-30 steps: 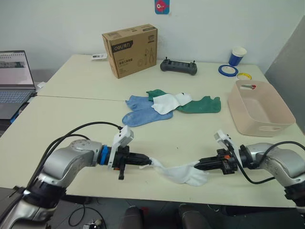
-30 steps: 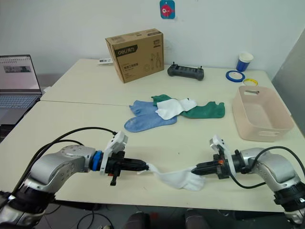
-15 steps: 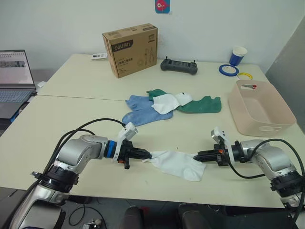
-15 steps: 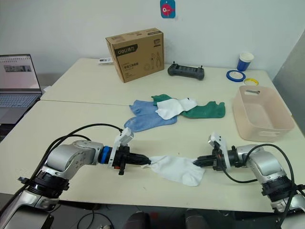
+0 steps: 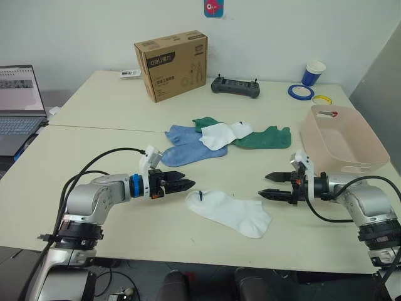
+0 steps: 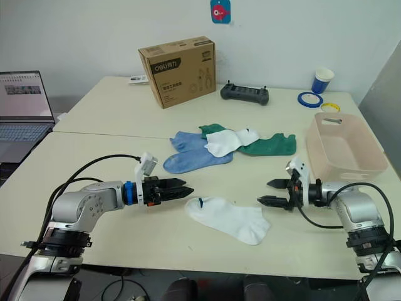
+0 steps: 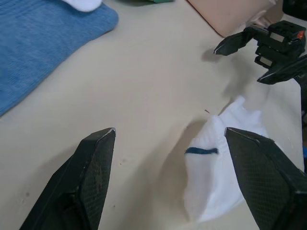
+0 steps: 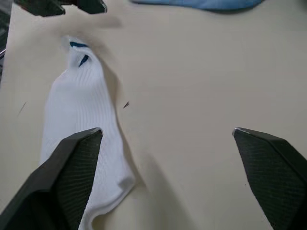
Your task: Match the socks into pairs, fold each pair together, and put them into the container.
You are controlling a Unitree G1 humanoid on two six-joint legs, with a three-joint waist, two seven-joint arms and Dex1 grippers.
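white sock [image 5: 229, 211]: lies flat on the table [image 5: 94, 144], free of both grippers, toe end toward the left gripper, cuff end toward the right gripper.
toe mark: the left wrist view shows a small dark blue mark on the sock's toe, a mere speck from the head views.
left gripper [image 5: 185, 183]: just beside the white sock's toe, fingers spread apart, holding nothing.
right gripper [image 5: 269, 186]: just beside the white sock's cuff end, fingers spread apart, holding nothing; the left wrist view shows it beyond the sock.
sock pile: behind the white sock, farther up the table; two light blue socks [image 5: 186, 143] overlap, a second white sock [image 5: 224, 133] lies on top of two dark green socks [image 5: 266, 137].
container [image 5: 341, 142]: pale pink bin, to the right of the white sock and beyond the right gripper; what can be seen of its inside holds no socks.
cardboard box [image 5: 171, 65]: well behind the white sock, past the pile.
black controller [image 5: 235, 86]: right of the box, far side of the table.
blue cup [image 5: 311, 73]: behind the container, with tape rolls [image 5: 300, 92] near it.
laptop [image 5: 19, 106]: open, far to the left of the white sock.
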